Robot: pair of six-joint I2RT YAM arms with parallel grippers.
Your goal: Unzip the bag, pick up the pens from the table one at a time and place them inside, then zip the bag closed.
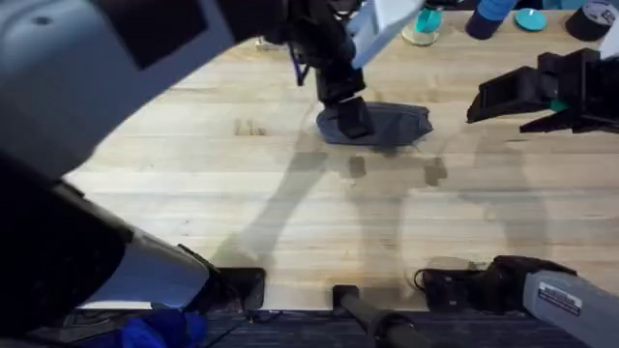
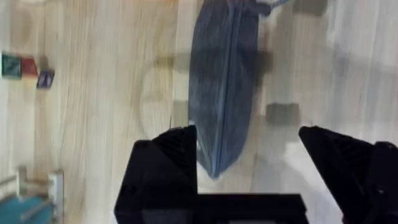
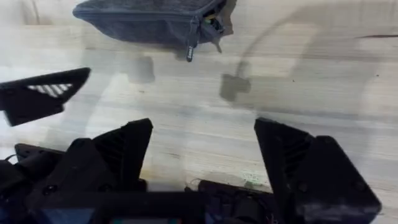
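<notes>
Over the bag [image 1: 387, 124] end: left gripper [image 2: 249, 162] wide open, holding nothing; right gripper [image 3: 202, 155] also wide, off to the side above table [image 1: 242, 193].

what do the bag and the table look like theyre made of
The bag: seemingly soft woven fabric, grey-blue and heathered, matte, creased at its end. The table: light wood, judging by plank seams and grain, with a smooth, faintly satin finish.

A teal round disc on a pale round base [image 1: 423, 26] is seen at the far edge, beside a dark blue rounded object [image 1: 488, 17], a flat teal disc [image 1: 530, 18] and a black tape roll [image 1: 589, 19]. Small green, red and blue blocks [image 2: 25, 68] are lined up together, near a pale wooden rack [image 2: 38, 183].
</notes>
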